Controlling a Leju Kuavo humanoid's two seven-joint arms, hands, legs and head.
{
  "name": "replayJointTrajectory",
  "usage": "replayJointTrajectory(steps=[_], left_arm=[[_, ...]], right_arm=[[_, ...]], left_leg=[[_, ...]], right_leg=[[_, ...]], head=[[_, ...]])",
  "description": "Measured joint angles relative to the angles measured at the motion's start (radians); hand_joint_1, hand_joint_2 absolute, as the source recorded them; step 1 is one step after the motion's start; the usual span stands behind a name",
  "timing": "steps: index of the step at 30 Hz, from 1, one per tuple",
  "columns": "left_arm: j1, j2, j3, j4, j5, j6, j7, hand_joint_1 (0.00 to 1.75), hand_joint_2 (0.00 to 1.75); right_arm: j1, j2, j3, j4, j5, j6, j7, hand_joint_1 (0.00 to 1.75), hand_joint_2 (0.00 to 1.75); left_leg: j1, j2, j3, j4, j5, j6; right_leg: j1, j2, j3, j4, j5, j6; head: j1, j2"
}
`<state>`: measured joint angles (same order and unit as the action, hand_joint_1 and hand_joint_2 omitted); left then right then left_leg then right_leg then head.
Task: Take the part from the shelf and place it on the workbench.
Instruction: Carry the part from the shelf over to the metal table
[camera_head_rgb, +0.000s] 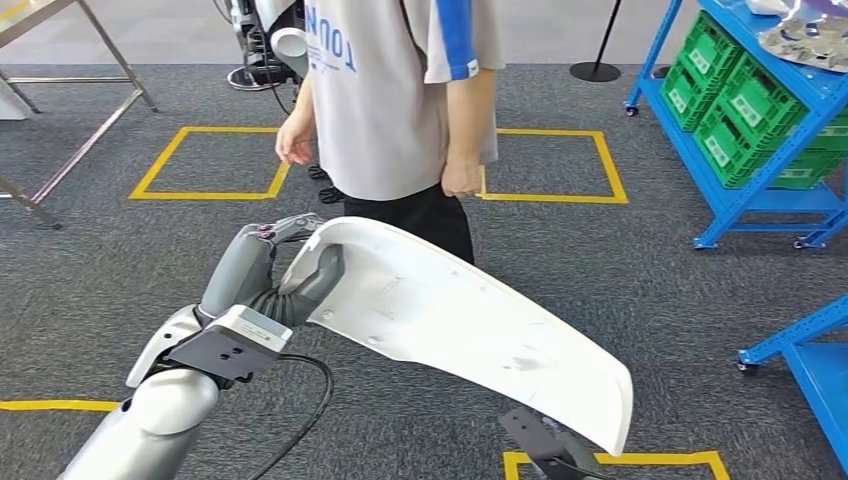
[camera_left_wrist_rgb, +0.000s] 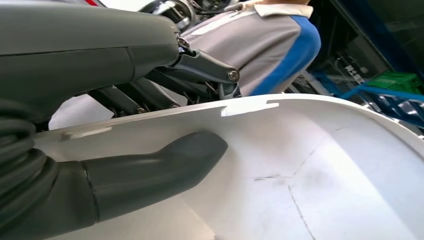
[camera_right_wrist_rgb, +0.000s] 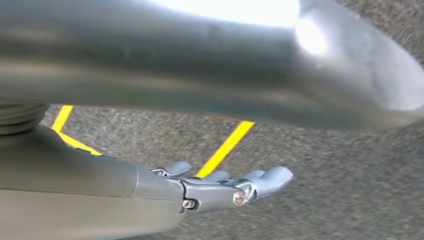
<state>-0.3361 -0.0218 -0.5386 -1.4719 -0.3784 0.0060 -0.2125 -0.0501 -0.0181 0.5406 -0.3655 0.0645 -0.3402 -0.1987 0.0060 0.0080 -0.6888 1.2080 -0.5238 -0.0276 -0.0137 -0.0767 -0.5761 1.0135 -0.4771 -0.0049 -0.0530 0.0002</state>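
Observation:
The part (camera_head_rgb: 460, 320) is a long, curved white shell that I carry over the grey carpet, slanting from centre left down to lower right. My left hand (camera_head_rgb: 290, 270) grips its upper end. In the left wrist view the thumb (camera_left_wrist_rgb: 150, 170) lies on the part's inner face (camera_left_wrist_rgb: 325, 175) and the darker fingers (camera_left_wrist_rgb: 200, 70) reach behind its rim. My right hand (camera_right_wrist_rgb: 225, 187) is open over the carpet, fingers stretched out flat with nothing in them.
A person (camera_head_rgb: 400, 100) stands close in front, just beyond the part. A blue shelf (camera_head_rgb: 760, 170) with green crates (camera_head_rgb: 730, 110) stands at the right, another blue rack (camera_head_rgb: 810, 360) lower right. A metal frame (camera_head_rgb: 60, 100) is far left. Yellow tape squares (camera_head_rgb: 200, 160) mark the carpet.

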Motion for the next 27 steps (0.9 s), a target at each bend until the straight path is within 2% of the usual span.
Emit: replayJointTrajectory(steps=[2,3,4,6,7,8,10,11,12,13,14,15,17,18,19,21,22,24,25,26,27], left_arm=[[-0.002,0.0,0.0,0.0,0.0,-0.001,0.0,1.75,1.75],[-0.003,-0.001,0.0,-0.001,0.0,-0.001,0.0,1.75,1.75],[-0.003,-0.001,0.0,-0.001,0.0,-0.001,0.0,1.75,1.75],[-0.003,0.0,0.0,-0.002,0.0,-0.002,0.0,1.75,1.75],[-0.003,0.0,0.0,-0.004,0.0,-0.002,0.0,1.75,1.75],[-0.004,0.0,0.0,-0.006,0.0,-0.002,0.0,1.75,1.75],[-0.006,-0.002,0.0,-0.008,0.001,-0.002,0.0,1.75,1.75],[-0.006,-0.002,0.0,-0.008,0.001,-0.002,0.0,1.75,1.75],[-0.004,-0.002,0.0,-0.007,0.001,-0.003,0.0,1.75,1.75],[-0.003,-0.002,0.0,-0.007,0.001,-0.003,0.0,1.75,1.75],[-0.002,-0.002,0.0,-0.007,0.001,-0.003,0.0,1.75,1.75],[-0.001,-0.002,0.0,-0.008,0.001,-0.003,0.0,1.75,1.75],[-0.001,-0.003,0.0,-0.009,0.001,-0.003,0.0,1.75,1.75],[-0.001,-0.003,0.0,-0.009,0.001,-0.003,0.0,1.75,1.75],[0.0,-0.004,0.0,-0.009,0.001,-0.003,0.0,1.75,1.75],[0.001,-0.003,0.001,-0.01,0.001,-0.003,0.0,1.75,1.75],[0.001,-0.002,0.001,-0.01,0.001,-0.003,0.0,1.75,1.75],[0.001,-0.001,0.001,-0.011,0.001,-0.003,0.0,1.75,1.75],[0.001,-0.001,0.002,-0.011,0.0,-0.003,0.0,1.75,1.75],[0.001,0.0,0.002,-0.01,0.0,-0.003,0.0,1.75,1.75],[0.003,0.0,0.002,-0.01,0.0,-0.003,0.0,1.75,1.75]], right_arm=[[-0.001,0.0,0.0,0.0,0.002,0.0,0.0,0.0,0.0],[-0.002,0.0,0.0,0.0,0.003,0.0,0.001,0.0,0.0],[-0.003,0.0,0.0,0.0,0.004,0.0,0.002,0.0,0.0],[-0.008,0.001,0.0,0.0,0.006,0.0,0.003,0.0,0.0],[-0.011,0.001,0.0,-0.001,0.007,0.0,0.004,0.0,0.0],[-0.014,0.002,0.0,-0.001,0.008,0.0,0.004,0.0,0.0],[-0.015,0.002,0.0,-0.001,0.009,0.0,0.007,0.0,0.0],[-0.013,0.002,0.0,-0.001,0.01,0.0,0.01,0.0,0.0],[-0.011,0.002,0.0,-0.001,0.01,0.0,0.012,0.0,0.0],[-0.01,0.001,0.0,0.0,0.01,0.0,0.015,0.0,0.0],[-0.009,0.001,0.0,0.0,0.011,0.0,0.016,0.0,0.0],[-0.01,0.001,0.0,0.0,0.011,0.0,0.016,0.0,0.0],[-0.012,0.001,0.0,0.0,0.011,0.0,0.016,0.0,0.0],[-0.012,0.002,0.0,0.0,0.011,0.0,0.016,0.0,0.0],[-0.013,0.002,0.001,0.0,0.011,0.0,0.016,0.0,0.0],[-0.015,0.002,0.0,0.0,0.009,-0.001,0.016,0.0,0.0],[-0.017,0.002,0.0,0.0,0.009,-0.001,0.016,0.0,0.0],[-0.018,0.002,0.0,0.0,0.009,-0.003,0.015,0.0,0.0],[-0.017,0.002,0.0,0.0,0.01,-0.003,0.015,0.0,0.0],[-0.015,0.002,0.0,0.0,0.01,-0.003,0.015,0.0,0.0],[-0.013,0.002,0.0,0.0,0.01,-0.004,0.016,0.0,0.0]], left_leg=[[-0.003,0.05,0.069,-0.132,0.05,0.006],[-0.006,0.065,0.087,-0.17,0.06,0.012],[-0.009,0.068,0.092,-0.184,0.06,0.019],[-0.011,0.04,0.089,-0.187,0.064,0.034],[-0.01,0.027,0.09,-0.189,0.066,0.041],[-0.008,0.014,0.092,-0.191,0.069,0.047],[-0.004,-0.01,0.093,-0.193,0.072,0.055],[-0.005,-0.023,0.092,-0.192,0.072,0.056],[-0.005,-0.038,0.092,-0.192,0.072,0.057],[-0.005,-0.055,0.091,-0.19,0.072,0.057],[-0.005,-0.071,0.091,-0.189,0.072,0.056],[-0.005,-0.086,0.092,-0.186,0.072,0.055],[-0.004,-0.113,0.09,-0.181,0.07,0.047],[-0.003,-0.124,0.087,-0.179,0.07,0.041],[-0.003,-0.134,0.084,-0.18,0.071,0.034],[-0.001,-0.151,0.079,-0.185,0.076,0.02],[-0.002,-0.142,0.077,-0.182,0.073,0.015],[-0.005,-0.087,0.05,-0.125,0.037,0.007],[-0.006,-0.052,0.022,-0.065,0.004,0.005],[-0.005,-0.032,-0.011,0.005,-0.03,0.002],[-0.004,-0.023,-0.039,0.064,-0.053,0.0]], right_leg=[[0.004,-0.021,0.007,0.002,-0.007,0.009],[0.007,-0.031,0.009,0.004,-0.01,0.015],[0.009,-0.041,0.012,0.005,-0.012,0.02],[0.006,-0.057,0.016,0.005,-0.016,0.033],[0.002,-0.044,0.016,0.012,-0.024,0.039],[-0.001,-0.019,0.008,0.035,-0.041,0.044],[-0.003,0.044,-0.041,0.14,-0.098,0.049],[-0.003,0.059,-0.077,0.21,-0.126,0.049],[-0.002,0.066,-0.107,0.264,-0.141,0.049],[-0.002,0.069,-0.123,0.286,-0.137,0.048],[-0.002,0.072,-0.119,0.268,-0.113,0.046],[-0.003,0.079,-0.097,0.214,-0.076,0.044],[-0.006,0.118,-0.037,0.08,-0.018,0.042],[-0.007,0.133,-0.019,0.038,-0.006,0.04],[-0.006,0.142,-0.011,0.019,-0.005,0.038],[-0.004,0.124,-0.01,0.015,-0.003,0.027],[-0.004,0.114,-0.008,0.012,-0.001,0.02],[-0.006,0.089,-0.004,0.005,0.002,0.006],[-0.004,0.076,-0.004,0.004,0.001,0.001],[-0.003,0.062,-0.004,0.004,0.0,-0.002],[-0.001,0.047,-0.004,0.004,-0.001,-0.003]], head=[[0.001,0.0],[0.002,0.0],[0.004,0.0],[0.006,0.0],[0.006,0.0],[0.007,0.0],[0.009,0.0],[0.01,0.0],[0.01,0.0],[0.01,0.0],[0.01,0.0],[0.01,0.0],[0.01,0.0],[0.01,0.0],[0.01,0.0],[0.01,0.0],[0.01,0.0],[0.006,0.0],[0.005,0.0],[0.003,0.0],[0.003,0.0]])
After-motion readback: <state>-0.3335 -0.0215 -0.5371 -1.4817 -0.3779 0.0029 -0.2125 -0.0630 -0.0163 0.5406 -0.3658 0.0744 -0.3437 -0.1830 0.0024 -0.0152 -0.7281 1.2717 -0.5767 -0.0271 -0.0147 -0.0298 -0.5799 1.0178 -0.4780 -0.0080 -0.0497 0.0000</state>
